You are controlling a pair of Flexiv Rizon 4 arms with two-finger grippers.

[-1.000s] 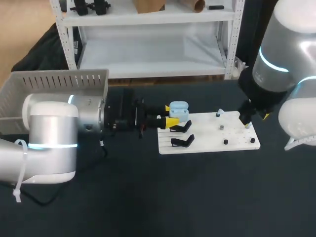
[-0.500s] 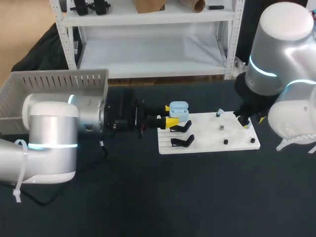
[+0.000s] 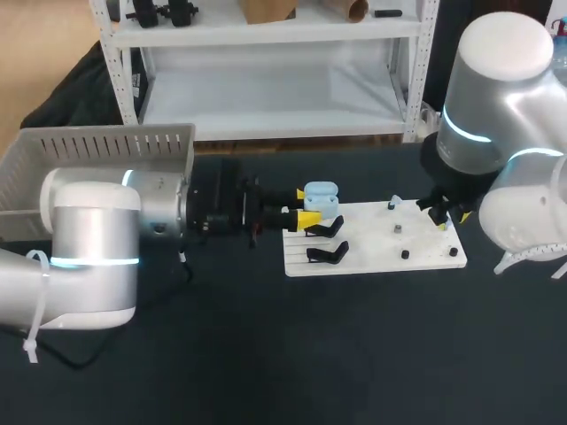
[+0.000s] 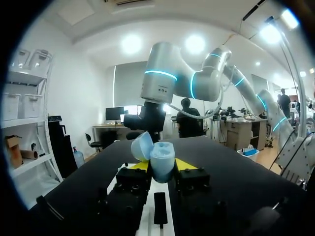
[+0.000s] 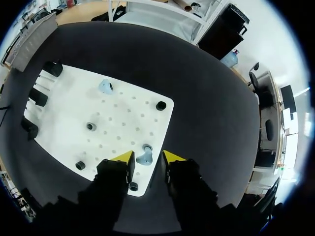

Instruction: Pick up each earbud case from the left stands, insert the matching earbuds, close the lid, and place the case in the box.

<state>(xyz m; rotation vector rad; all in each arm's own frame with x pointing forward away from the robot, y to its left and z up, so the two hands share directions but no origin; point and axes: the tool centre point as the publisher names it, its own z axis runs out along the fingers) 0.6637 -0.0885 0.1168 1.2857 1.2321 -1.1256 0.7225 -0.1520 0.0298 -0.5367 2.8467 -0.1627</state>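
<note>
Looking down from the head view, we see our left gripper at the left edge of the white board, its yellow tips closed on the light blue earbud case. The case sits above the two black stands at that edge. Our right gripper hangs over the board's right edge; from here we cannot tell how its fingers stand. A light blue earbud lies near the board's far edge. The grey box stands at the table's far left corner.

From the left wrist view, the earbud case is clamped between the two yellow tips of the left gripper, touching both, with its lid tipped open.

From the right wrist view, the right gripper has its fingers apart above the white board. One earbud lies on the board in the gap between them, near the edge. The second earbud lies well apart, by the adjoining long edge. Three black stands line the board's far end.
</note>
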